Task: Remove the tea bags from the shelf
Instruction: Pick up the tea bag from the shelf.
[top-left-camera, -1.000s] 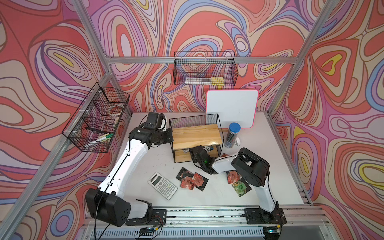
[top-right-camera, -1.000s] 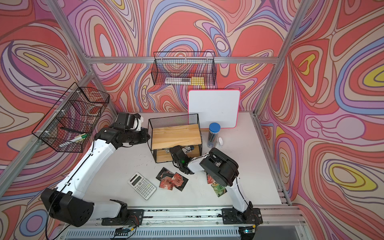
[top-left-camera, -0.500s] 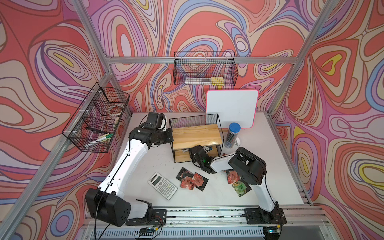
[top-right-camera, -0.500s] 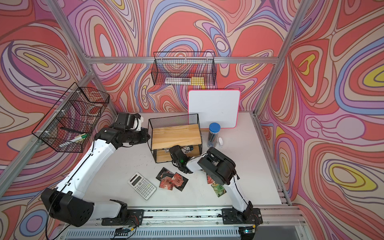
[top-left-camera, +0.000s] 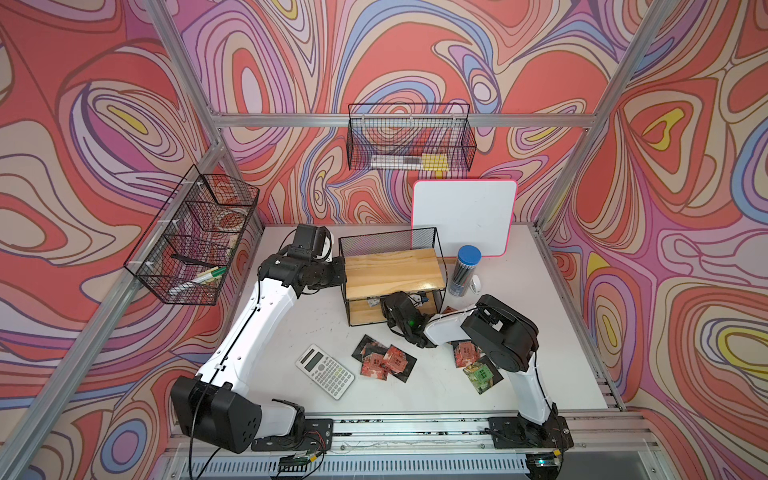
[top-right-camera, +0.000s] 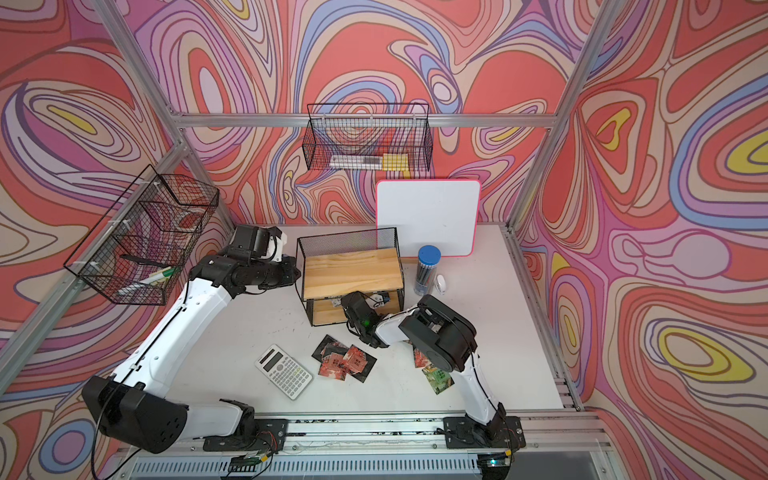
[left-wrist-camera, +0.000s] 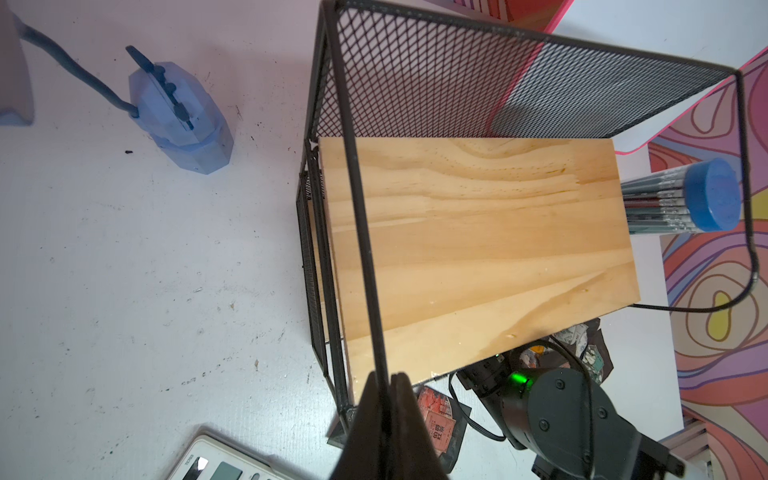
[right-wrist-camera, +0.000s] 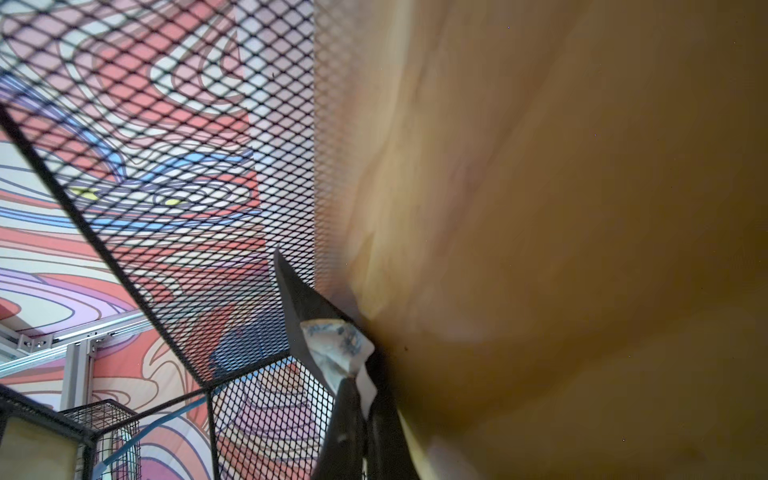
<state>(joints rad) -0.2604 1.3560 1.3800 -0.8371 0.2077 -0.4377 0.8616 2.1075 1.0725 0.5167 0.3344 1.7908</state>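
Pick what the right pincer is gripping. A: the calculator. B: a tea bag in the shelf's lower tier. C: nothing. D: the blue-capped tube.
B: the right wrist view shows the right pincer shut on a white-printed tea bag against a wooden board of the shelf; in both top views it sits under the upper board.

The left arm (top-left-camera: 253, 320) stretches forward, elbow bent, with the left gripper (left-wrist-camera: 390, 380) pinched tight on a frame wire of the shelf (left-wrist-camera: 478, 232). The right arm (top-left-camera: 500, 338) folds low and inward, wrist level — the right gripper (right-wrist-camera: 356, 380) is clamped on a tea bag (right-wrist-camera: 334, 338).
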